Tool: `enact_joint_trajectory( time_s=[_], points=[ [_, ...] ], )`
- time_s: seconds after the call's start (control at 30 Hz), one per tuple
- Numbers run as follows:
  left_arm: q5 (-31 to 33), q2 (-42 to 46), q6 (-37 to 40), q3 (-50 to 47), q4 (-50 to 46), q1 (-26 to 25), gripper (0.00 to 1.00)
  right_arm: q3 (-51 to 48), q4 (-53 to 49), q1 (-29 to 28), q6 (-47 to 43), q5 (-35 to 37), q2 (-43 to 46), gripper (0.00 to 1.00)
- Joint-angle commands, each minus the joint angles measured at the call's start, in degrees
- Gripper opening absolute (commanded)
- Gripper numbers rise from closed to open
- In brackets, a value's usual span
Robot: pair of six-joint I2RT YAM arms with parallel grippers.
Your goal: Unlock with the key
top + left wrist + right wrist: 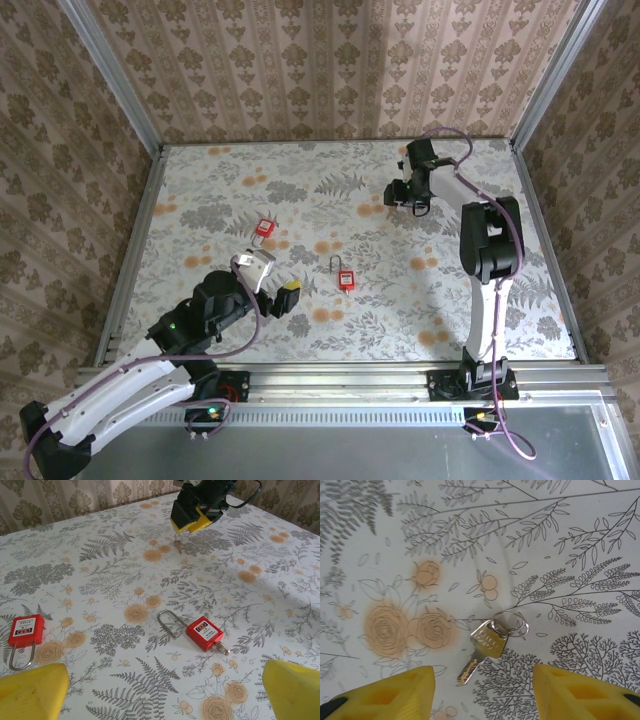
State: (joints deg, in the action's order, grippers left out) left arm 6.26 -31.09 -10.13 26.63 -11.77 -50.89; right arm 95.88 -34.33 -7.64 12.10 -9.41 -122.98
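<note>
A tablecloth (330, 170) printed with grey ferns and orange roses covers the table from wall to wall. Brown patterned wallpaper (330, 70) lines three sides — back, left and right. Slanting metal posts (110, 75) stand at the back corners, and a ribbed metal rail (350, 380) runs along the near edge.

Top camera looks down from high on the near side over the whole bench (200, 200). Left wrist camera looks low across it toward the right hand (192, 527) and key (178, 544). Right wrist camera faces straight down, close on that key (487, 641).
</note>
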Motion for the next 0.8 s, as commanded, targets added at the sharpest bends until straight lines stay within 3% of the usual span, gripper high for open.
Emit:
enact_joint_trajectory(
  time_s=[0.0,0.33,0.77],
  points=[
    [1.3,0.7,-0.7,0.3,-1.9,0.3,1.00,2.2,-2.9,0.4,-2.5,2.3,-2.0,0.55],
    [1.5,0.3,-1.0,0.2,-2.2,0.4,1.00,7.7,-5.6,0.4,-2.1,4.2,-6.3,0.49],
    [1.1,0.0,-0.8,-0.1,-2.2,0.6,1.00,12.3,-9.1,0.0,-2.1,1.3,-9.7,0.45]
  ],
)
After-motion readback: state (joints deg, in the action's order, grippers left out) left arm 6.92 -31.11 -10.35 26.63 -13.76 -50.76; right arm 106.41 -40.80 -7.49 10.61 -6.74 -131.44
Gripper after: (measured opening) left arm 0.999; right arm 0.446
